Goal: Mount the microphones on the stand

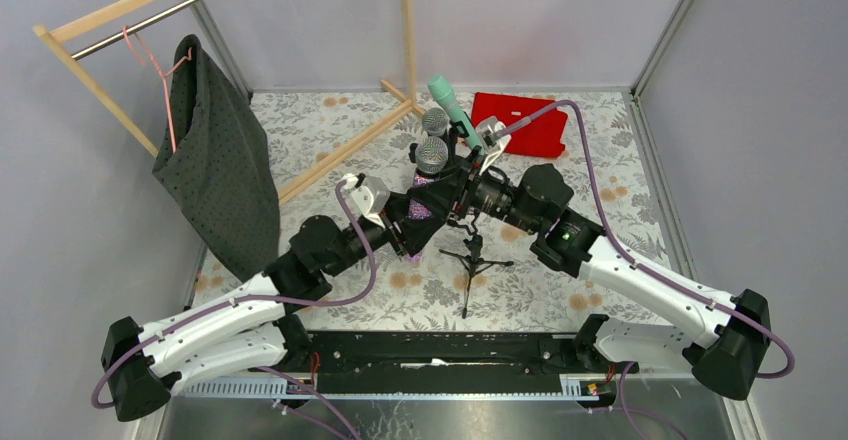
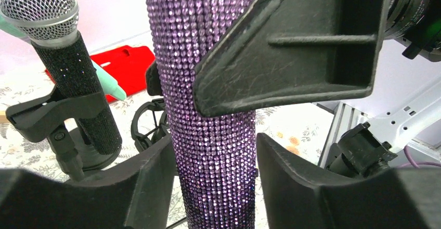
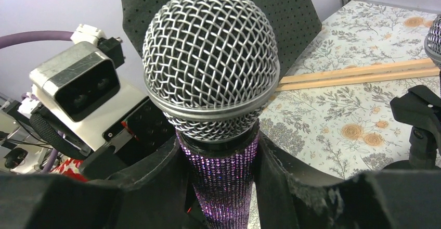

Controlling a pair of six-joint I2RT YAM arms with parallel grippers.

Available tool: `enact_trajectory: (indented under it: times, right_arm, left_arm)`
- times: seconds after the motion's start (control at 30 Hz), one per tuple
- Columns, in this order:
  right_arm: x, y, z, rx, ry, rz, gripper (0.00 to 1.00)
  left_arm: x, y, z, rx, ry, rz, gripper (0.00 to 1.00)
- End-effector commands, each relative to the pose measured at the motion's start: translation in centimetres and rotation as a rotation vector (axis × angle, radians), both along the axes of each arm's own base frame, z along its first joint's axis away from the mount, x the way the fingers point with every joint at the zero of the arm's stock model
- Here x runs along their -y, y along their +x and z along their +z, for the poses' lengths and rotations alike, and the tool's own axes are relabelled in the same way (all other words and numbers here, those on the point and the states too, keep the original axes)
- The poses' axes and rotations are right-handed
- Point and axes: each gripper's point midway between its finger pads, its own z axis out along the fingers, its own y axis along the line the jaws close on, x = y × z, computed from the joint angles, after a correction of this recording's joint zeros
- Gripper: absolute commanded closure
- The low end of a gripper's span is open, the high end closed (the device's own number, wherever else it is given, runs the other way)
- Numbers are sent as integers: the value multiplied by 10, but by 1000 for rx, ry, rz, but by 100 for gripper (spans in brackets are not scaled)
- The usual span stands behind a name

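Observation:
The glittery purple microphone [image 1: 431,156] stands upright above the black tripod stand [image 1: 472,260]. My left gripper [image 2: 214,156] is opening around its lower body [image 2: 208,83]. My right gripper [image 3: 221,161] is shut on its neck, just under the silver mesh head [image 3: 210,57]. The black microphone [image 2: 78,78] with a silver mesh head sits in a black stand clip [image 2: 49,112], just beyond the purple one [image 1: 435,120]. The mint-green microphone [image 1: 452,108] leans up to the right of it, and its tail shows in the left wrist view [image 2: 106,83].
A red flat item [image 1: 525,120] lies on the floral mat behind the stand. A wooden clothes rack [image 1: 130,5] with a dark dotted bag [image 1: 220,170] on a hanger stands at the left. Another black clip [image 3: 421,114] sits to the right of the purple microphone.

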Motion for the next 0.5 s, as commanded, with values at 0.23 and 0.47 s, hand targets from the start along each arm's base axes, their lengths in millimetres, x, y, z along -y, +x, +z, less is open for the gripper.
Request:
enact_trajectory:
  times: [0.23, 0.47]
  right_arm:
    - [29, -1, 45, 102, 92, -116, 100]
    - [74, 15, 58, 227, 53, -338, 100]
  left_arm:
    - [-14, -9, 46, 116, -88, 0, 15]
    - [-22, -16, 39, 143, -68, -3, 7]
